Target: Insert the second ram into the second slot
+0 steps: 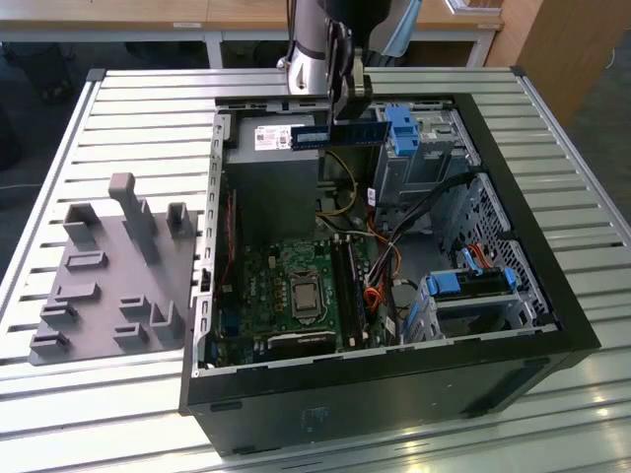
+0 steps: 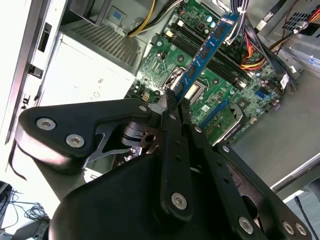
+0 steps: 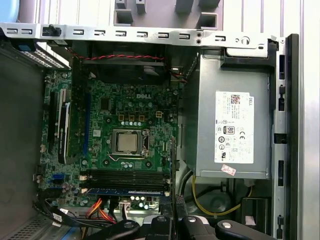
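Above case point(image 1: 394, 394): second ram point(image 1: 340, 135) clamped in pincer point(image 1: 347, 106).

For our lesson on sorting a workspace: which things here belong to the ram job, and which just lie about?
Job: gripper, shut on the second ram; black memory slots.
Lying about: grey fixture tray; power supply; blue drive brackets.

The case point(image 1: 394, 394) lies open on top, so the way down to the memory slots point(image 1: 347, 291) is free. Loose cables point(image 1: 380, 268) crowd one side of the slots; the power supply point(image 1: 271, 177) and drive cage point(image 1: 473, 291) wall in the board point(image 1: 276, 286). The gripper point(image 1: 347, 113), clamped on the memory stick point(image 1: 325, 136), hangs in open air above.
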